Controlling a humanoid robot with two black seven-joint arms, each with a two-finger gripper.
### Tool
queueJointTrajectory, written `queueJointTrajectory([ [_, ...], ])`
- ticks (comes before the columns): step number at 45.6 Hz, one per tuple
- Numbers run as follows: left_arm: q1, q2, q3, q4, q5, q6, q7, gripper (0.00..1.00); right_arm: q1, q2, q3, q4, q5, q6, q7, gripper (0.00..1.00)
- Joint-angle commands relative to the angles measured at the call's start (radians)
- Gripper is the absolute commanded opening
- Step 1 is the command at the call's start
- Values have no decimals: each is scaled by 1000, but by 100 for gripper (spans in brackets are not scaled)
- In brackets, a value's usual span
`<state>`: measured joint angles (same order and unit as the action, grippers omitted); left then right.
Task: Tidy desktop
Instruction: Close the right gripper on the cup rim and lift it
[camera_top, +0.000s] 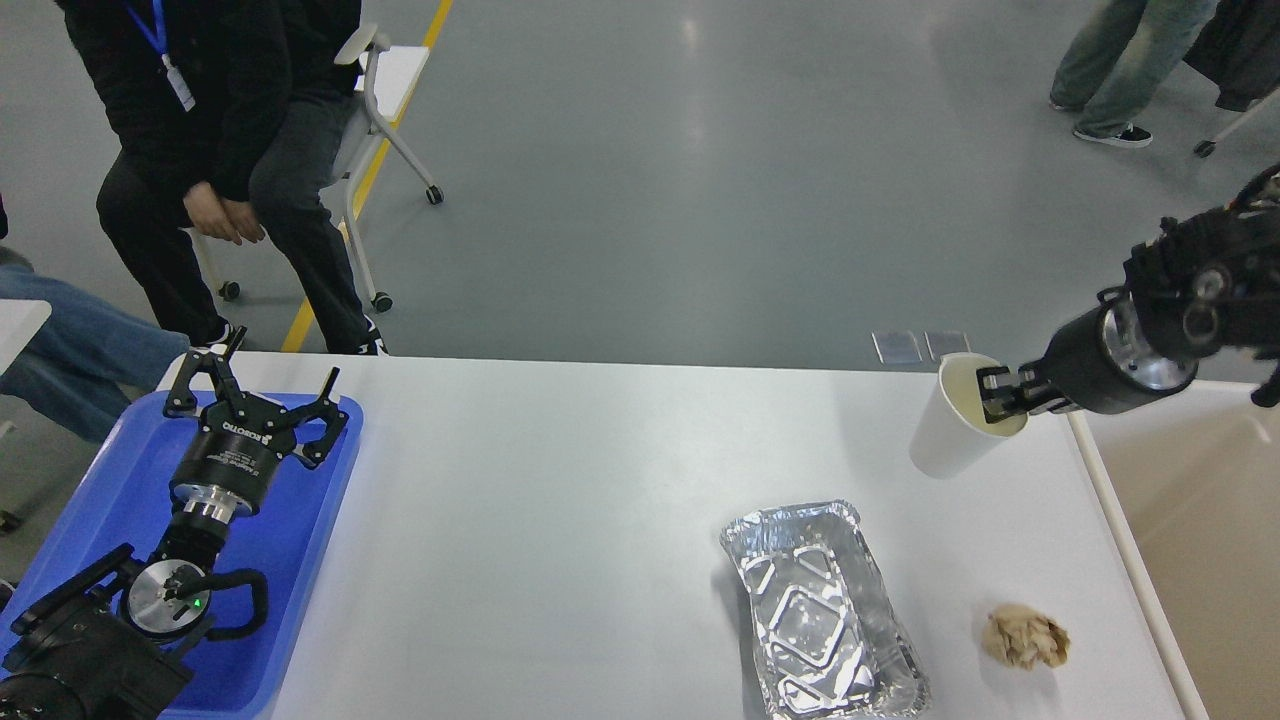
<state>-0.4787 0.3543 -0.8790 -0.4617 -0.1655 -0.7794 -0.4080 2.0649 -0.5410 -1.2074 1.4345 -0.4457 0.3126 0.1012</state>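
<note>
White bench (560, 480) spans the middle of view. Left pincer (255, 395) spread wide w/ nothing in it, over blue tray (300, 560) at bench's left end. Right pincer (1000, 398) clamps rim of tilted paper cup (950, 425) above bench's right edge. Foil pan (820, 610) & crumpled wad (1025, 637) lie near front.

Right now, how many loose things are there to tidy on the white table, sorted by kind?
Paper cup: 1, held at the rim by the right gripper
Foil tray: 1
Crumpled paper ball: 1
Total: 3
</note>
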Motion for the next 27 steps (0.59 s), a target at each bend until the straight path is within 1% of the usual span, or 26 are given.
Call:
queueJointTrajectory([
  [1,0,0,0,0,0,0,0,99,233,-37,-32,64,-14,166,0,0],
  [4,0,0,0,0,0,0,0,99,296,-46,-34,64,-19,236,-1,0],
  [8,0,0,0,0,0,0,0,99,357,-48,-32,64,-42,284,-1,0],
  [17,0,0,0,0,0,0,0,99,449,-51,-29,64,-67,313,-1,0],
  [27,0,0,0,0,1,0,0,99,478,-56,-32,63,-94,333,-1,0],
])
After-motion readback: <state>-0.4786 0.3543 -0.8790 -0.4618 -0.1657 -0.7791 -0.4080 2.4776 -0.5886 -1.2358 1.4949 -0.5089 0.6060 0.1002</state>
